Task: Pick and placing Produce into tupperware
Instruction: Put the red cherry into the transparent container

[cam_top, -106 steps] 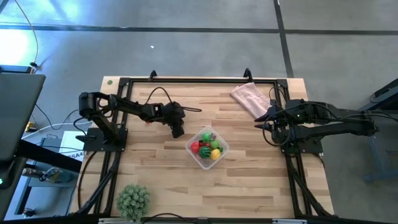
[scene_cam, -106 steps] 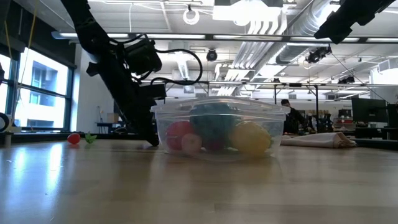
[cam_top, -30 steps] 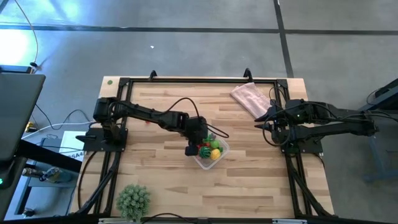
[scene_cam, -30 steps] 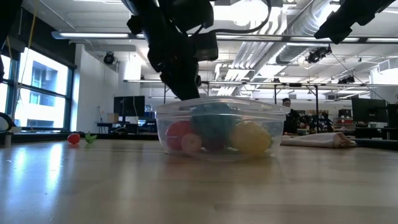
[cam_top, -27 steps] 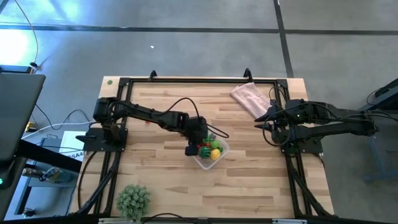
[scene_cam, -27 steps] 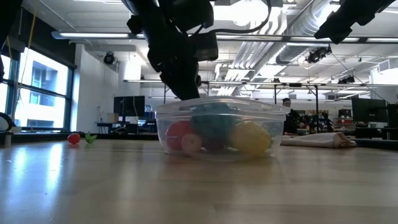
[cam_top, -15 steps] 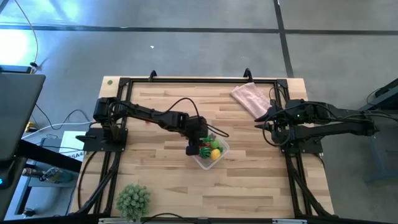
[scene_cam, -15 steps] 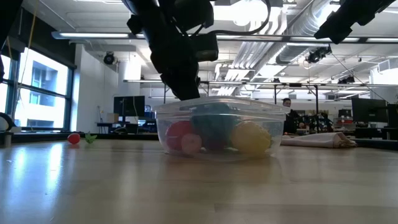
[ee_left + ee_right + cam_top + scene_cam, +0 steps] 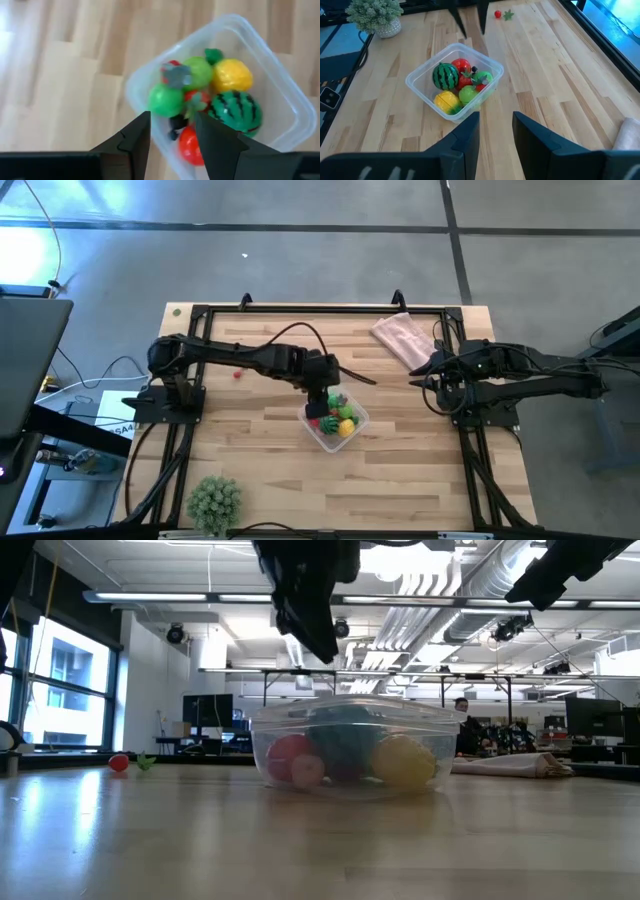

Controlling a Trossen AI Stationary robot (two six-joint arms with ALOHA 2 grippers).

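The clear squarish plastic tupperware [image 9: 335, 423] sits near the middle of the wooden tabletop [image 9: 400, 470], with bare boards all round it, widest toward six o'clock. Inside lie the small toy produce [image 9: 210, 97]: striped melon, yellow, green and red pieces. The left pincer [image 9: 171, 131] hangs over its nine o'clock rim, narrowly parted, empty. A second ago it was lower, nearly closed. The right pincer [image 9: 496, 132] waits at three o'clock, narrowly parted, empty, unchanged.
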